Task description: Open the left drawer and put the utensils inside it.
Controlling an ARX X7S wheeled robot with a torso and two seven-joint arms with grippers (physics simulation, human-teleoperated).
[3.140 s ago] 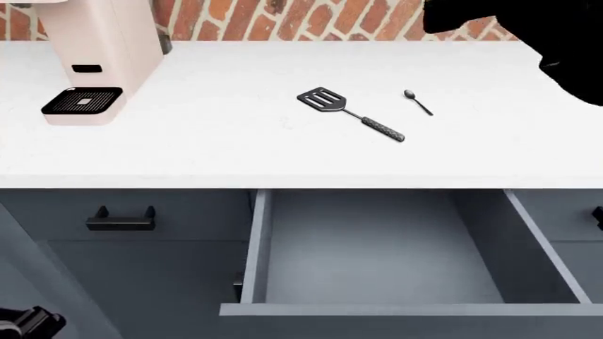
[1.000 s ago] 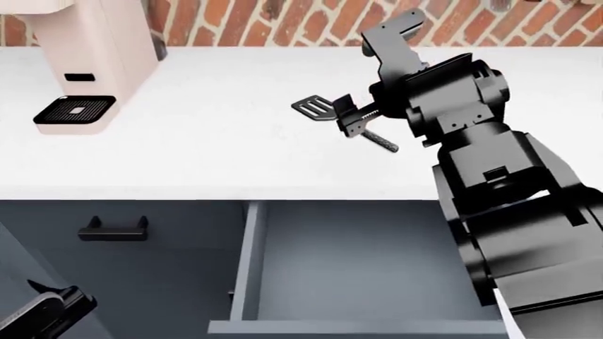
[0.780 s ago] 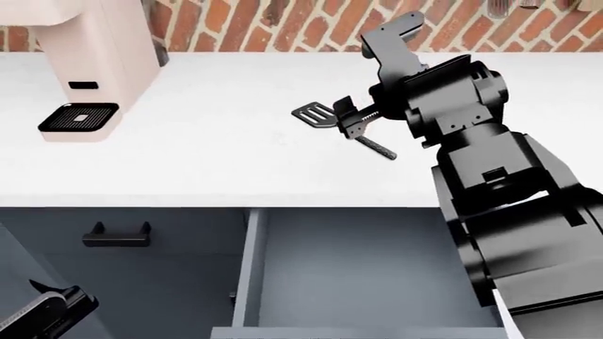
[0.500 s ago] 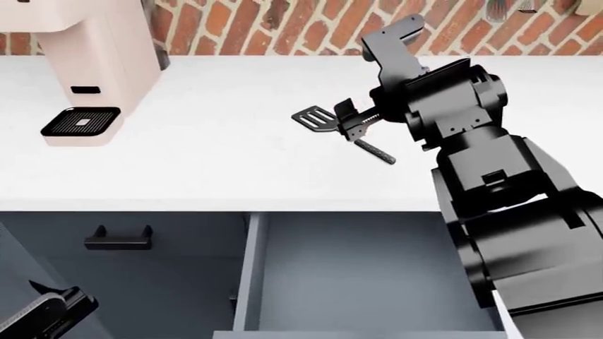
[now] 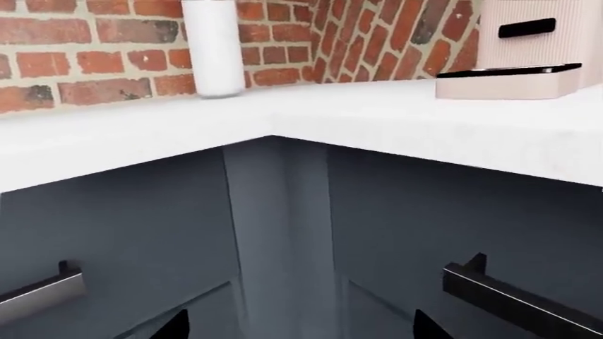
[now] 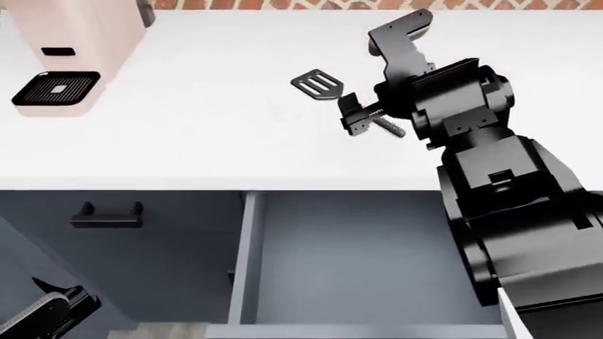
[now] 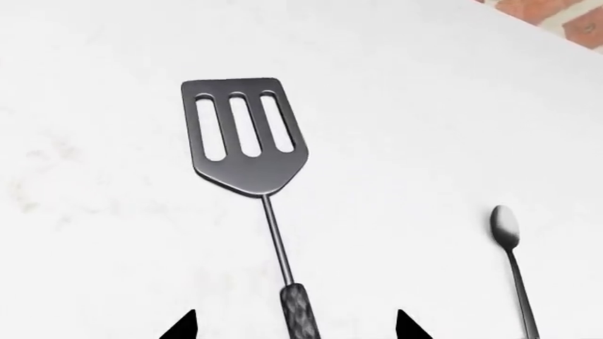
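The spatula lies on the white counter, and its speckled handle runs between the fingertips of my right gripper. That gripper is open, straddles the handle from just above, and holds nothing. The teaspoon lies on the counter beside the spatula; in the head view my right arm hides it. The centre drawer stands pulled open below the counter edge, with nothing showing inside it. My left gripper is open, low at the left, facing the cabinet fronts.
A pink coffee machine stands at the counter's far left. A narrower drawer front with a short black handle sits left of the open drawer. A white cylinder stands against the brick wall. My right arm's bulk overhangs the drawer's right side.
The head view has tilted, so the counter sits higher in frame. My right gripper has slid from the spatula's neck back over its handle. The spatula has not shifted on the counter.
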